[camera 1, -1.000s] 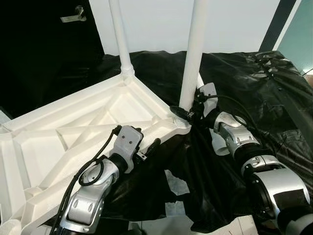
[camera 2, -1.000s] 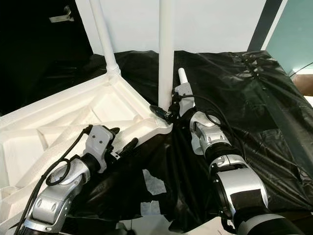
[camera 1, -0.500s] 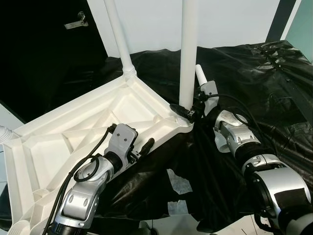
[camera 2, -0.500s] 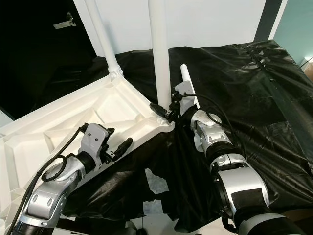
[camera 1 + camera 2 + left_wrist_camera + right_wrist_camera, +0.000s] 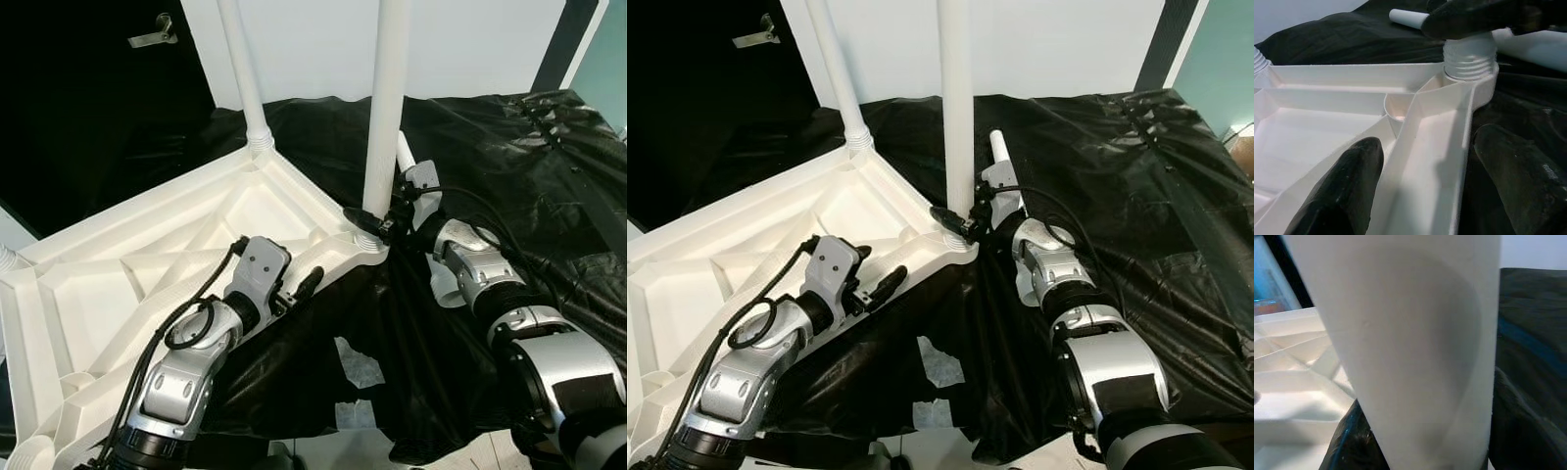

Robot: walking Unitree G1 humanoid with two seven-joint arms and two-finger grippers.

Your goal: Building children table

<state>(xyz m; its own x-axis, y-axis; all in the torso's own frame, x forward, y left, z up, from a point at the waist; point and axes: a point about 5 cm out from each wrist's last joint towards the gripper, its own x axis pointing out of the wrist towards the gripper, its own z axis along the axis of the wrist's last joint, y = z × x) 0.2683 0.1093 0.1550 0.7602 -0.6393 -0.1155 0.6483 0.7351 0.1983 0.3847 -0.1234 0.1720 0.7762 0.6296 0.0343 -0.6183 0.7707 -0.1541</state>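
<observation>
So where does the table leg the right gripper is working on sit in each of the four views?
Left eye view: white leg, upright, centre-right, with the right gripper at its base.
Right eye view: centre, upright.
Left wrist view: its threaded base in the tabletop corner socket.
Right wrist view: close up, across the middle.
Shared landmark: upturned white tabletop.

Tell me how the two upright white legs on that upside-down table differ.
The near leg has the right gripper clamped at its base; the far leg stands untouched. The near leg sits at the corner beside the black sheet, the far leg at the corner nearer the wall. Both are white and upright.
</observation>
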